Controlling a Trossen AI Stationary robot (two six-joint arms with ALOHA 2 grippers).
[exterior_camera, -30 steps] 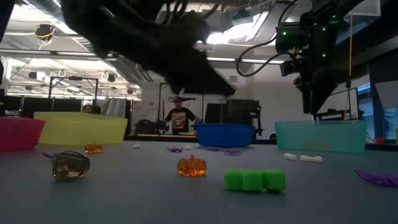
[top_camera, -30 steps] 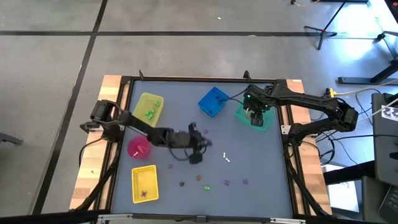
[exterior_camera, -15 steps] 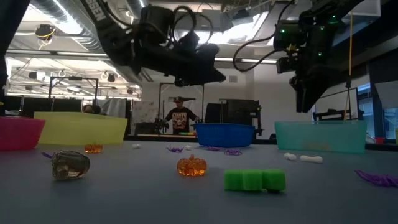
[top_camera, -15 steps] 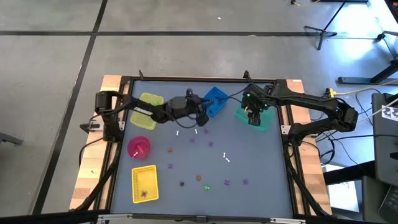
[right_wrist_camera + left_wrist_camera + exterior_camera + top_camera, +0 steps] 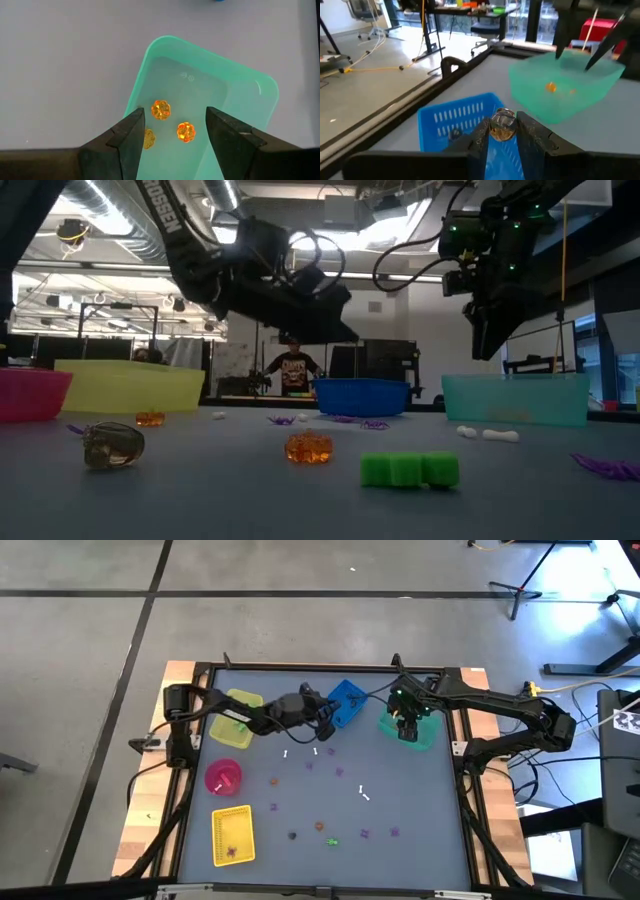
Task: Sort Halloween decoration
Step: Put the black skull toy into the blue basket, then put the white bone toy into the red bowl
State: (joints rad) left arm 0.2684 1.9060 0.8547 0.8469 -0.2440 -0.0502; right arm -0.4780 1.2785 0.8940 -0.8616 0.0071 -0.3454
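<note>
- Gripping a clear trinket (image 5: 502, 125) between narrow jaws, the left gripper (image 5: 502, 131) hangs beside the blue bin (image 5: 455, 120).
- Right gripper (image 5: 174, 131) hovers over the teal bin (image 5: 235, 90), jaws wide, above three orange pumpkins (image 5: 161, 110).
- More trinkets (image 5: 330, 835) lie scattered on the table (image 5: 420, 800).

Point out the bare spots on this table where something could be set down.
Free: the grey mat between the yellow tray and pink bowl, and below the teal bin. Crowded: small trinkets scattered from centre to front; left gripper beside the blue basket.
</note>
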